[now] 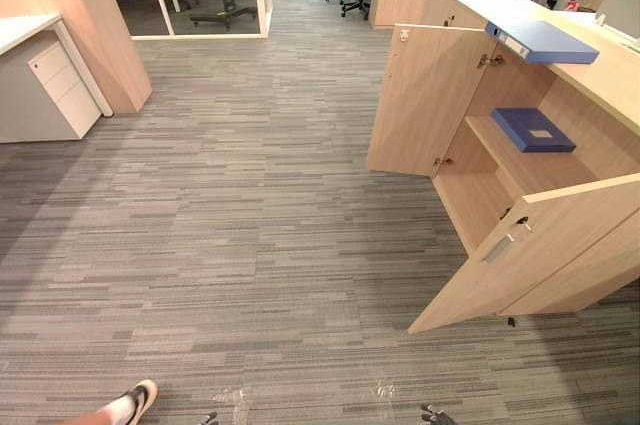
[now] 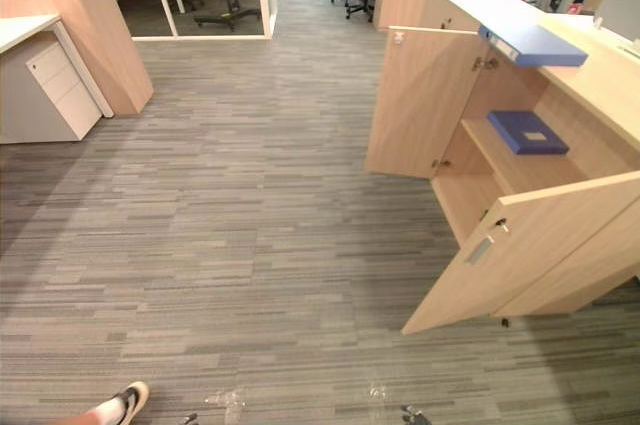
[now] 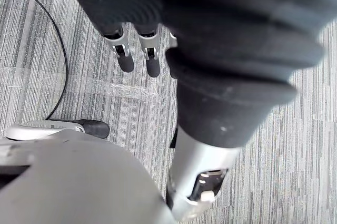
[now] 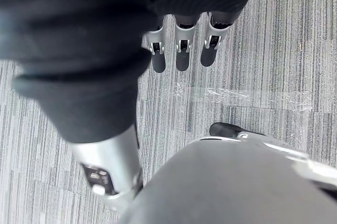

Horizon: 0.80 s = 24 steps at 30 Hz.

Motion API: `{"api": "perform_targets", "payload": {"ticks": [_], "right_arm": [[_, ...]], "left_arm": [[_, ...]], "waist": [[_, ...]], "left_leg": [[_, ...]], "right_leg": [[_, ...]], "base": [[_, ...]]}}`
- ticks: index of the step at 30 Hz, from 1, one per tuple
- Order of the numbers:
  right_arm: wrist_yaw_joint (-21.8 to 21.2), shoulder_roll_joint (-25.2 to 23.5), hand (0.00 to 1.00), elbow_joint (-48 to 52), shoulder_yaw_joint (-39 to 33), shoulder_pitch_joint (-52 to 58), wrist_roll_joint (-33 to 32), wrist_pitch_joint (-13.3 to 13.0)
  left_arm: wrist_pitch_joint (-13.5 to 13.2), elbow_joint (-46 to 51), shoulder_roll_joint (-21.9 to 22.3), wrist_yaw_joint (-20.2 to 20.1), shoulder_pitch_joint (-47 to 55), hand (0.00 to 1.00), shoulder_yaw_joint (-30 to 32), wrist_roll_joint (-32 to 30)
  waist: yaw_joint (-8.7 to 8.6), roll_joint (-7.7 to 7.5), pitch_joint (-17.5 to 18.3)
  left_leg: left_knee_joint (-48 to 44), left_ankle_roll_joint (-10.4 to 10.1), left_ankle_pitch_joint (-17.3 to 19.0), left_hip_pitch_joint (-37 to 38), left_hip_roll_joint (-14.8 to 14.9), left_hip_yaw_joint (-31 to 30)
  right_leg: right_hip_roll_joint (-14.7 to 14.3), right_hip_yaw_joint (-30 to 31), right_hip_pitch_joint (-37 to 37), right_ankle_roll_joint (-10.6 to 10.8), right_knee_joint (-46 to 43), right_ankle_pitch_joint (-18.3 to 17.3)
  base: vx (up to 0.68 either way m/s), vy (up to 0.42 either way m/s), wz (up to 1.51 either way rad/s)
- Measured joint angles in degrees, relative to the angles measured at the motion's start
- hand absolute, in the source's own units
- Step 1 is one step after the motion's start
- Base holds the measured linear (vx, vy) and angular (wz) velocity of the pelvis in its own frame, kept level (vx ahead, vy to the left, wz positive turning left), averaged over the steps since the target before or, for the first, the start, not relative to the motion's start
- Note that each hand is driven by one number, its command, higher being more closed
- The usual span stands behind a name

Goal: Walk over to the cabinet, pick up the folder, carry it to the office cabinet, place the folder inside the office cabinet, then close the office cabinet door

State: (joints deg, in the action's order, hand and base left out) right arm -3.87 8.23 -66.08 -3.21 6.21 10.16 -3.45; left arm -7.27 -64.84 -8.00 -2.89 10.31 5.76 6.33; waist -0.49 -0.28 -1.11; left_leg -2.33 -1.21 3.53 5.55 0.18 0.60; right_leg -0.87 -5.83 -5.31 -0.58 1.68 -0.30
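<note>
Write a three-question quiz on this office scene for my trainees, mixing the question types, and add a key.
1. True or false: both doors of the office cabinet are shut.
2. Multiple choice: where does the light blue folder lie? A) on the carpet; B) on the cabinet's top; C) on the white drawer unit.
3. Fill in: the dark blue folder lies on the ___ inside the cabinet.

Key: 1 false, both doors stand open; 2 B; 3 shelf.
</note>
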Motion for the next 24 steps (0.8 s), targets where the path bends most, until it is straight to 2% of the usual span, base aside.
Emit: {"api": "perform_targets", "payload": {"ticks": [12, 24], "right_arm": [[0.0, 0.0, 0.0, -0.2, 0.0, 0.0, 0.0, 0.0], [0.0, 0.0, 0.0, -0.5, -0.1, 0.0, 0.0, -0.2]], "left_arm": [[0.0, -0.3, 0.0, -0.3, 0.0, 0.0, 0.0, 0.7], [-1.2, -0.2, 0.0, 0.2, 0.0, 0.0, -0.1, -1.9]], "waist": [[0.03, -0.06, 0.0], [0.05, -0.12, -0.1]], "left_leg": [[0.2, 0.0, 0.0, -0.2, 0.1, 0.0], [0.2, 0.0, 0.0, 0.0, 0.1, -0.1]], "right_leg": [[-0.2, 0.0, -0.3, -0.2, 1.3, 0.6], [-0.2, -0.1, -0.8, -0.1, 1.6, 0.8]], "base": [[0.0, 0.0, 0.0], [0.0, 0.0, 0.0]]}}
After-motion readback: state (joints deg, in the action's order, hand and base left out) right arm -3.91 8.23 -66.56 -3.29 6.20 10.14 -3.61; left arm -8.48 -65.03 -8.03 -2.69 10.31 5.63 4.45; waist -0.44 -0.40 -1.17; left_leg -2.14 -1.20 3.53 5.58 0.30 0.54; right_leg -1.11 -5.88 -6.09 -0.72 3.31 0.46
